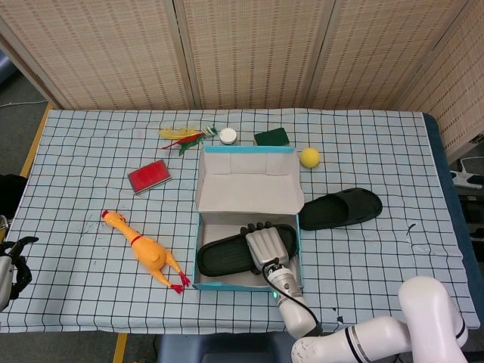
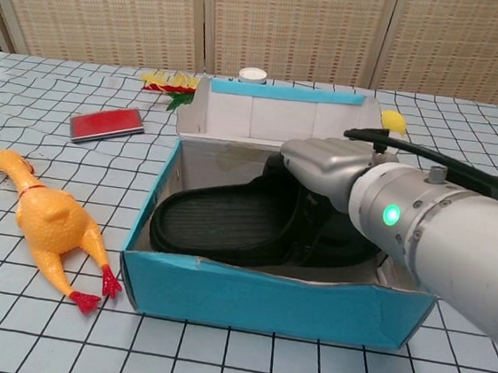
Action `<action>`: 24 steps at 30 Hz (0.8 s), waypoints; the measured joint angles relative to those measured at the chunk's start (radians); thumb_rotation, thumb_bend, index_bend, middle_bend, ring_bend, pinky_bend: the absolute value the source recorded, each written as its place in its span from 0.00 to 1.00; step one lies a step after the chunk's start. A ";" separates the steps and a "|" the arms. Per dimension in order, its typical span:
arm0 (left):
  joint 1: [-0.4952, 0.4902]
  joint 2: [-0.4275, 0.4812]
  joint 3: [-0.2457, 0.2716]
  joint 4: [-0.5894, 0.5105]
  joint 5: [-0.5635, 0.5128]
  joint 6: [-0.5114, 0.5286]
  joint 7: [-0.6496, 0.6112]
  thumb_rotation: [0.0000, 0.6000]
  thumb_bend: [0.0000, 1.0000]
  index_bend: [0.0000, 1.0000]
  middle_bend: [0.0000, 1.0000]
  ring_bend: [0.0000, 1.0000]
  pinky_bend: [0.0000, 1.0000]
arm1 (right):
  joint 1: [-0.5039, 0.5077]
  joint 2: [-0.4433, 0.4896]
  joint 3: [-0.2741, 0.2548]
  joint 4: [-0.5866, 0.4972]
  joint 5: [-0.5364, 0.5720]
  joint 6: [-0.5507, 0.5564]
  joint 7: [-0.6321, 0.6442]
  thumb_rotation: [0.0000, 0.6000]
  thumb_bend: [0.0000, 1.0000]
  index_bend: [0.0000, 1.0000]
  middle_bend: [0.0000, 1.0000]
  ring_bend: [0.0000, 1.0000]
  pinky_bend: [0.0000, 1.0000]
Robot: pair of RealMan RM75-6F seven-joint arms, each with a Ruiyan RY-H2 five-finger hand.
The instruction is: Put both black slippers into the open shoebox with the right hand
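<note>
Around shoebox (image 1: 248, 162): one rubber chicken (image 1: 145, 250), red case (image 1: 149, 176), yellow ball (image 1: 309, 157), white cap (image 1: 228, 135). Two black slippers: one (image 2: 227, 224) inside box, gripped by right hand (image 1: 266, 246); other (image 1: 340, 209) on table just right of box. Left hand (image 1: 11, 265) at far left edge, fingers apart, holding nothing.

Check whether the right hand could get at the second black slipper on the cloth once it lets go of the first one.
Probably yes. The second slipper lies in the open just right of the shoebox, with only the box's edge against it. The right hand holds the first slipper inside the box, close by.
</note>
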 measured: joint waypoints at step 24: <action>-0.004 0.001 -0.001 -0.002 -0.010 -0.013 0.003 1.00 0.41 0.28 0.25 0.28 0.43 | -0.051 0.189 -0.080 -0.083 -0.096 -0.202 0.152 1.00 0.02 0.00 0.00 0.00 0.04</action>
